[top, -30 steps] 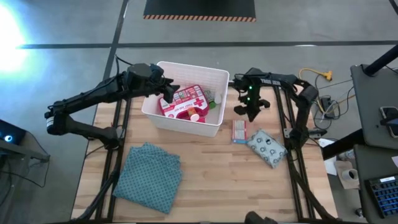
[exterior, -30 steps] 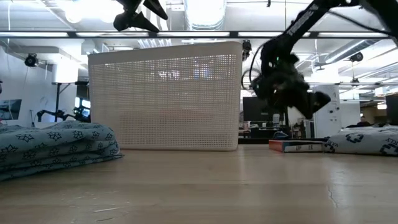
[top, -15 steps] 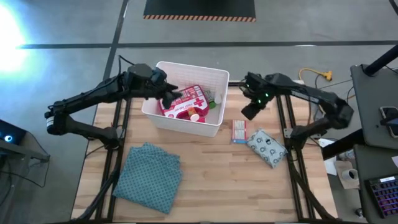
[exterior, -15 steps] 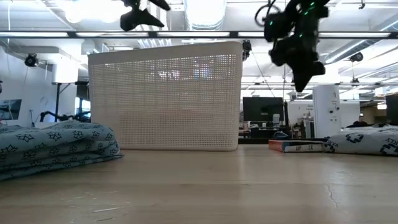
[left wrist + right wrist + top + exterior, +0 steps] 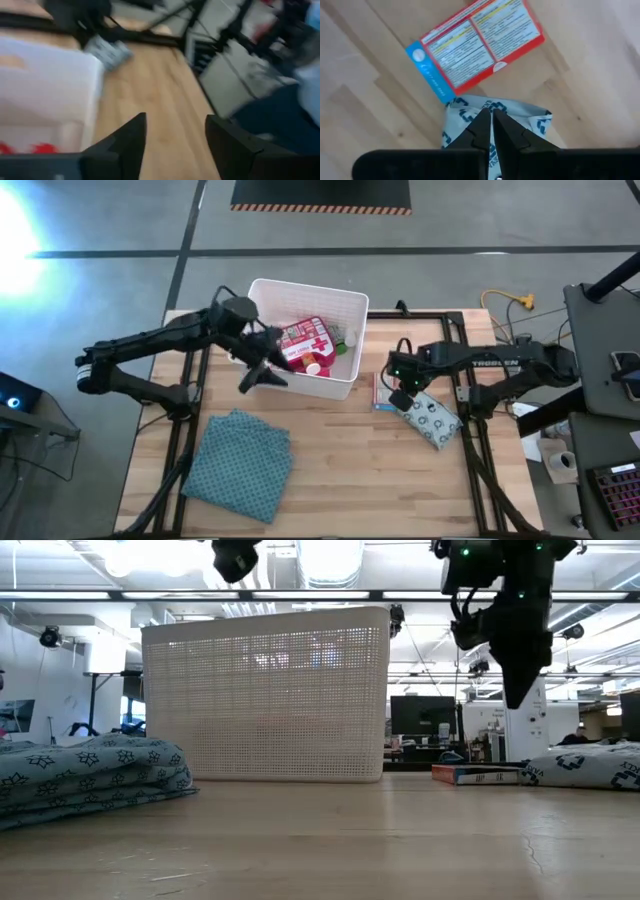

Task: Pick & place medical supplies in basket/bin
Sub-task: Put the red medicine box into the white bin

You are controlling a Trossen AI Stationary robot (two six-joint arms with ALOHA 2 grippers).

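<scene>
The white slotted bin (image 5: pixel 262 285) stands at the table's far middle and holds the red-and-white first aid case (image 5: pixel 302 340), a green-capped bottle (image 5: pixel 346 338) and a small white bottle (image 5: pixel 313 367). My left gripper (image 5: pixel 260 377) hangs open and empty over the bin's near wall; its fingers show apart in the left wrist view (image 5: pixel 172 145). The small red-blue-white box (image 5: pixel 480 40) and the pale dotted soft pack (image 5: pixel 520 125) lie flat on the table to the right of the bin. My right gripper (image 5: pixel 488 117) is shut, points down and hangs well above them (image 5: pixel 517 695).
A blue-green patterned cloth (image 5: pixel 240 460) lies folded at the near left of the table. The bare wood between the cloth and the pack (image 5: pixel 430 418) is free. The arm frames run along both table sides.
My left gripper has gone from over the bin's far left toward the table's near edge and now hangs over the bin's near wall. My right gripper has gone from beside the bin's far right corner toward the near edge, above the box and the pack, and has turned to point down.
</scene>
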